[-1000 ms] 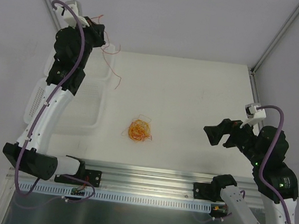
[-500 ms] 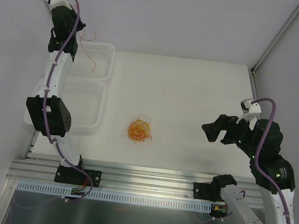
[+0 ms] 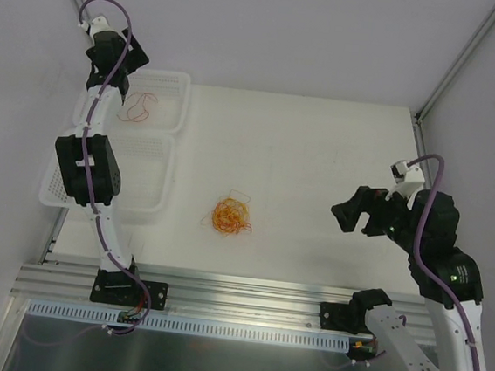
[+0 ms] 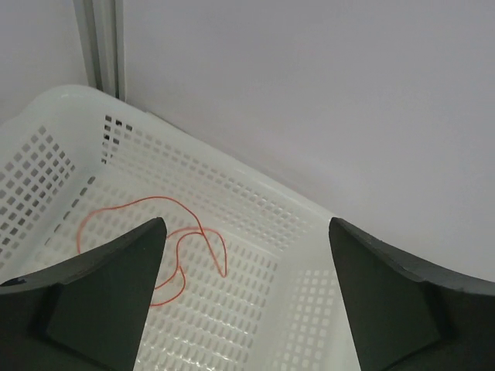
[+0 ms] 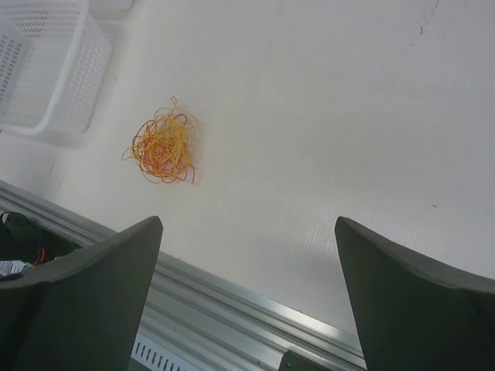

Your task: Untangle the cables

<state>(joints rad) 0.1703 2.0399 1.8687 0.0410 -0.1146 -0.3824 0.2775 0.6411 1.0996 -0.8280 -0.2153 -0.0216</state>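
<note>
One red cable (image 4: pixel 178 255) lies loose in the basket (image 4: pixel 46 108) at the tabletop's (image 3: pixel 320 157) far-left corner. The tangle (image 3: pixel 231 215) sits mid-tabletop, so most work is left. Left fingers (image 4: pixel 116 294) and right fingers (image 5: pixel 402 301) gape, empty.

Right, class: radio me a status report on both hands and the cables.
Left hand open over basket, red cable inside. Right hand open, empty. Tangle unobstructed, untouched.

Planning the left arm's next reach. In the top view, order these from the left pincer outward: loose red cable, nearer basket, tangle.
From the left pincer:
1. Loose red cable, in the far basket below it.
2. Nearer basket, left edge, toward the bases.
3. Tangle, mid-table.
</note>
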